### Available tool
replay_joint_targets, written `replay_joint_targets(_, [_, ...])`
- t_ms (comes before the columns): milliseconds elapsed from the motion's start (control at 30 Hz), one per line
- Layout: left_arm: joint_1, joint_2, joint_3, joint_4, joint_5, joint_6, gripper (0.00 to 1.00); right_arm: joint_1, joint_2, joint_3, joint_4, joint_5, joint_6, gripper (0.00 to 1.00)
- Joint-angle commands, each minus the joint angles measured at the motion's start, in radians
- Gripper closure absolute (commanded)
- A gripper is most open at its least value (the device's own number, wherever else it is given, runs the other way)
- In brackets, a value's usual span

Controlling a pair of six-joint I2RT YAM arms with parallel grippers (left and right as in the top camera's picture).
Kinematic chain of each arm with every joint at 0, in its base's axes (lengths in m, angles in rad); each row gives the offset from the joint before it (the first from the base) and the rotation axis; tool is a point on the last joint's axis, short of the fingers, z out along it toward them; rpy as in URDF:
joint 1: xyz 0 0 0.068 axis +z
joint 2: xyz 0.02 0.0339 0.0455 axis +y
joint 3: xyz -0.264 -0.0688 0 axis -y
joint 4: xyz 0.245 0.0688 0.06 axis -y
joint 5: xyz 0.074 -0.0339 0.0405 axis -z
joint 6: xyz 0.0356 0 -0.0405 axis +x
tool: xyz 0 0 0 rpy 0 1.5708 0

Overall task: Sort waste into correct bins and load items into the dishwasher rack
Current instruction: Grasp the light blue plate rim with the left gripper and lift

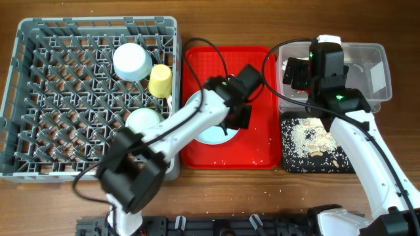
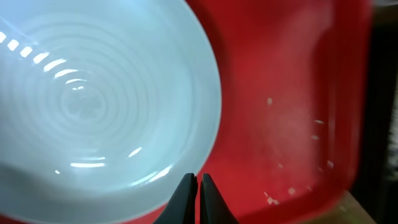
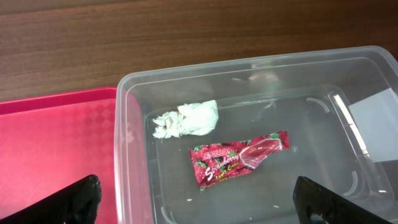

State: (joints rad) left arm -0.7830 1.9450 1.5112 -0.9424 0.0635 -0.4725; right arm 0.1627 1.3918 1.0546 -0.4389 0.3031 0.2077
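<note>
The pale blue plate point(image 1: 211, 136) is held just above the red serving tray point(image 1: 262, 147); it fills the left wrist view point(image 2: 93, 99). My left gripper point(image 1: 237, 119) is shut, with its tips point(image 2: 194, 182) at the plate's right rim and the rim between them. My right gripper point(image 1: 296, 71) is open point(image 3: 199, 211) above the clear tub point(image 1: 377, 72). In the tub point(image 3: 134, 112) lie the crumpled white napkin point(image 3: 186, 119) and the red wrapper point(image 3: 239, 157). Rice scraps point(image 1: 314, 137) lie in the black tray point(image 1: 289, 164). Two pale bowls point(image 1: 132, 60) point(image 1: 143, 120) and the yellow cup point(image 1: 160, 80) sit in the grey rack point(image 1: 13, 98). I cannot make out the fork and spoon.
Loose rice grains dot the red tray point(image 2: 292, 186) and the wooden table in front of it point(image 1: 216, 196). The tub's white label point(image 3: 376, 115) is on its right side. The red tray's edge point(image 3: 56, 143) lies left of the tub.
</note>
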Motion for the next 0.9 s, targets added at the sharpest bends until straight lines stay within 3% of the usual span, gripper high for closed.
replay_joint_targets(0, [-0.02,0.111,-0.009,0.031,-0.042,-0.06,0.96,-0.002,-0.005,0.0,0.005,-0.009,0.002,0.0])
replay_joint_targets(133, [-0.02,0.177,-0.009,0.109,-0.036,-0.06,0.96,-0.002,-0.005,0.0,0.005,-0.009,0.002,0.0])
replay_joint_targets(233, [-0.02,0.182,-0.009,0.132,0.136,-0.042,0.96,-0.002,-0.005,0.0,0.005,-0.009,0.002,0.0])
replay_joint_targets(367, [-0.016,0.181,-0.009,0.191,0.369,0.097,0.96,-0.002,-0.005,0.0,0.005,-0.009,0.002,0.0])
replay_joint_targets(600, [0.218,-0.014,-0.006,0.113,0.339,0.105,0.92,-0.002,-0.005,0.0,0.005,-0.009,0.002,0.0])
replay_joint_targets(667, [0.301,-0.09,-0.006,0.072,0.249,0.107,0.85,-0.002,-0.005,0.0,0.005,-0.009,0.002,0.0])
replay_joint_targets(700, [0.333,-0.1,-0.006,0.042,0.183,0.134,0.76,-0.002,-0.005,0.0,0.005,-0.009,0.002,0.0])
replay_joint_targets(800, [0.333,-0.068,-0.015,-0.003,0.117,0.285,0.72,-0.002,-0.005,0.0,0.005,-0.009,0.002,0.0])
replay_joint_targets(867, [0.327,-0.043,-0.049,0.017,0.057,0.286,0.72,-0.002,-0.005,0.0,0.005,-0.009,0.002,0.0])
